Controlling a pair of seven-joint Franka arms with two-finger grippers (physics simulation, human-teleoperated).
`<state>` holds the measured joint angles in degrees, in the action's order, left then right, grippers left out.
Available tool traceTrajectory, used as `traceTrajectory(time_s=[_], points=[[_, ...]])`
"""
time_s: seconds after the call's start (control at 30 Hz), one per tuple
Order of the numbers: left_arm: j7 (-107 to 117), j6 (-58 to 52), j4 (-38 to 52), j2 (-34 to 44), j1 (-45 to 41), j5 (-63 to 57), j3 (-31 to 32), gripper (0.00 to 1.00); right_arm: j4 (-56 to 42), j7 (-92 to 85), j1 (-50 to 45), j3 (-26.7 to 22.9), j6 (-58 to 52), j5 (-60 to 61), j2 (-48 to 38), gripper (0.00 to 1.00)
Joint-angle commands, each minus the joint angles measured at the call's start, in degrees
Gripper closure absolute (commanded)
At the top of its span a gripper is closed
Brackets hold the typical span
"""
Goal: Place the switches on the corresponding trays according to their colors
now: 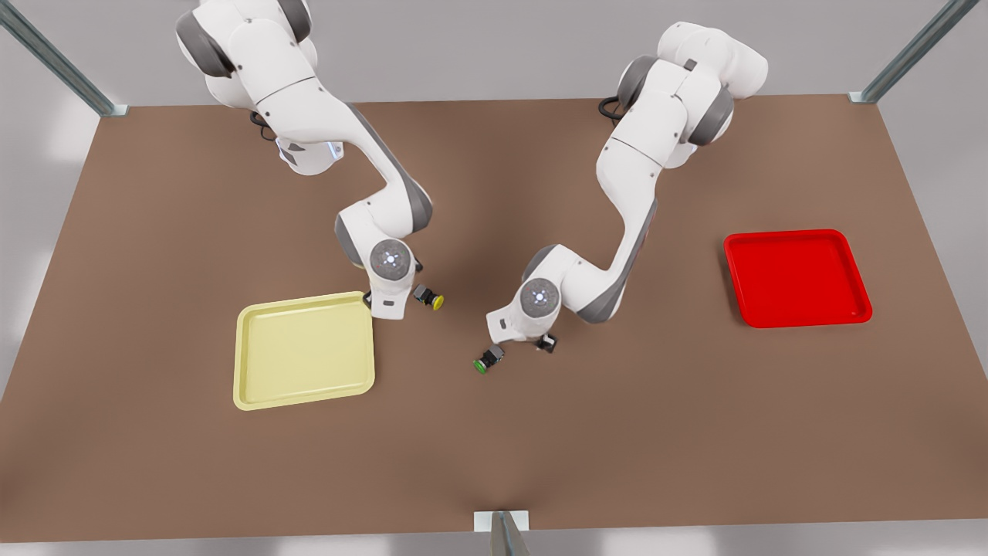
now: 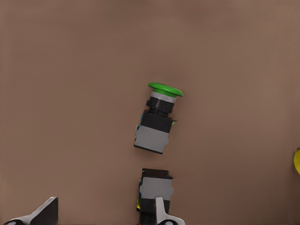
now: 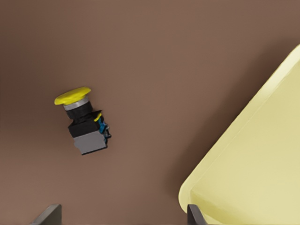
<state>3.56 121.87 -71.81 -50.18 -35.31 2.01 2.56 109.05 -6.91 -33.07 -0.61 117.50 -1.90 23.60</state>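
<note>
The yellow switch (image 1: 429,297) (image 3: 82,122) lies on its side on the brown table, just off the pale yellow tray (image 1: 305,351) (image 3: 253,159). My right gripper (image 1: 390,309) (image 3: 121,216) hovers open between that switch and the tray's corner, holding nothing. My left gripper (image 1: 529,340) (image 2: 103,216) hangs open over the table's middle. A dark switch (image 1: 546,342) (image 2: 156,186) whose cap is hidden lies at one of its fingertips (image 2: 161,212). The red tray (image 1: 797,278) sits at the front view's right.
A green-capped switch (image 1: 488,360) (image 2: 157,119) lies on its side just beyond the left gripper. Metal frame posts stand at the table's far corners and at its near edge (image 1: 502,529).
</note>
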Motion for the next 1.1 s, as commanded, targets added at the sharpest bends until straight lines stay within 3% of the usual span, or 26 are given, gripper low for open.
traceTrajectory(time_s=[0.0,0.13,0.3,0.8,0.83,0.87,0.9,1.07], points=[[1.6,3.5,0.7,0.3,0.0,-0.2,0.5,0.0,3.1,-1.5,-0.8,0.3,18.7,0.0,-0.1,0.0],[1.4,3.9,3.0,-1.1,-0.2,-0.3,0.7,0.0,4.8,-6.9,-1.7,1.6,19.8,0.0,-0.9,0.0],[0.4,4.2,2.9,-3.5,-1.0,-0.6,0.7,0.0,10.3,-6.8,-3.3,1.7,29.2,0.1,-0.3,0.0],[0.7,3.5,1.7,-5.3,-1.3,-0.7,0.7,0.0,9.7,-6.7,-3.7,1.6,32.0,0.0,5.9,0.0],[0.7,2.8,1.3,-5.3,-1.5,-0.7,0.7,0.0,9.7,-6.8,-3.7,1.6,32.0,0.0,6.3,0.03],[0.9,2.6,1.3,-5.3,-1.6,-0.7,0.7,0.0,9.6,-6.8,-3.7,1.6,32.0,0.0,6.4,0.18],[0.9,1.9,1.3,-5.3,-1.8,-0.7,0.7,0.0,9.5,-6.9,-3.7,1.6,32.0,0.0,6.4,0.26],[1.0,1.3,1.2,-5.4,-3.2,-0.5,0.7,0.0,9.3,-6.9,-3.7,1.6,31.9,0.0,6.6,0.44]])
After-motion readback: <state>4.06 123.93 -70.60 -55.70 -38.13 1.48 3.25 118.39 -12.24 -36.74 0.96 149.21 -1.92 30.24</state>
